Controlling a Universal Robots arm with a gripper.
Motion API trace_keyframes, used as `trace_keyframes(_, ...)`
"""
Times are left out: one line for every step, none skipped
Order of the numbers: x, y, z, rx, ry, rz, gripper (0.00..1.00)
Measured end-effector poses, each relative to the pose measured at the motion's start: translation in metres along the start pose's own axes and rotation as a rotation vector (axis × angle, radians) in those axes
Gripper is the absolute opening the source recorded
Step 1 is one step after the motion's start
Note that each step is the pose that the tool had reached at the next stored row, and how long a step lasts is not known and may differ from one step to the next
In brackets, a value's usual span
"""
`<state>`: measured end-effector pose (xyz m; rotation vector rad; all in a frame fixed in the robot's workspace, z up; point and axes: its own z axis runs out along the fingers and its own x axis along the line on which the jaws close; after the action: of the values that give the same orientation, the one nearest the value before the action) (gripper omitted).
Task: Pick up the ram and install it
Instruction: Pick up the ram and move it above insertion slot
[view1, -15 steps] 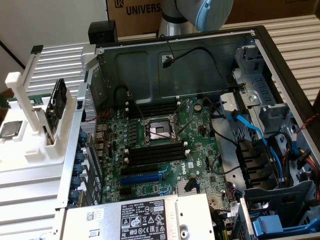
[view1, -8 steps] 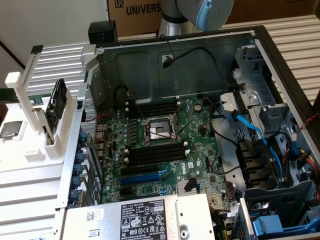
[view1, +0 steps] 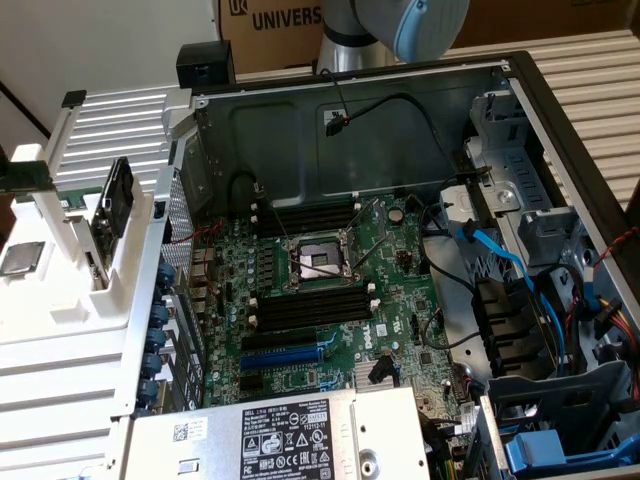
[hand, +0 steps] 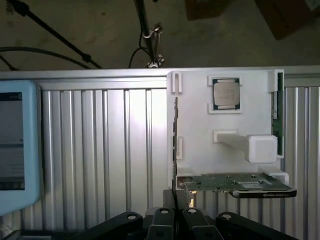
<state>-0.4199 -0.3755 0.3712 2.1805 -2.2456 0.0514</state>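
Black claw is clamped on the ram, seen edge-on as a thin dark strip. White holder close below it carries a silver processor

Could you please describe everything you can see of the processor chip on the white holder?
The processor chip is square, with a dull silver metal lid over a dark green board edge. It lies flat, lid up, in a framed recess of the white holder, near one edge of it. Only the holder touches it.
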Motion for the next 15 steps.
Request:
trace_keyframes(0.0,-0.0031,-0.0013,0.0002,0.0,0.0,0.13)
trace_keyframes(0.0,-0.0058,-0.0024,0.0004,-0.0001,0.0,0.13)
trace_keyframes(0.0,-0.0087,-0.0036,0.0007,-0.0003,0.0,0.13)
trace_keyframes(0.0,-0.0117,-0.0048,0.001,-0.0005,0.0,0.13)
trace_keyframes(0.0,-0.0145,-0.006,0.0012,-0.0006,0.0,0.13)
trace_keyframes(0.0,-0.0172,-0.0072,0.0014,-0.0008,0.0,0.13)
trace_keyframes(0.0,-0.0199,-0.0084,0.0016,-0.0011,0.0,0.13)
trace_keyframes(0.0,-0.0227,-0.0095,0.0018,-0.0014,0.0,0.13)
trace_keyframes(0.0,-0.0256,-0.0107,0.0021,-0.0017,0.0,0.13)
trace_keyframes(0.0,-0.0283,-0.0119,0.0024,-0.002,0.0,0.13)
trace_keyframes(0.0,-0.0309,-0.013,0.0026,-0.0024,0.0,0.13)
trace_keyframes(0.0,-0.0356,-0.0149,0.0031,-0.0034,0.0,0.13)
trace_keyframes(0.0,-0.038,-0.0159,0.0036,-0.0041,0.0,0.13)
trace_keyframes(0.0,-0.0403,-0.0168,0.0039,-0.0047,0.0,0.13)
trace_keyframes(0.0,-0.0424,-0.0176,0.0043,-0.0054,0.0,0.13)
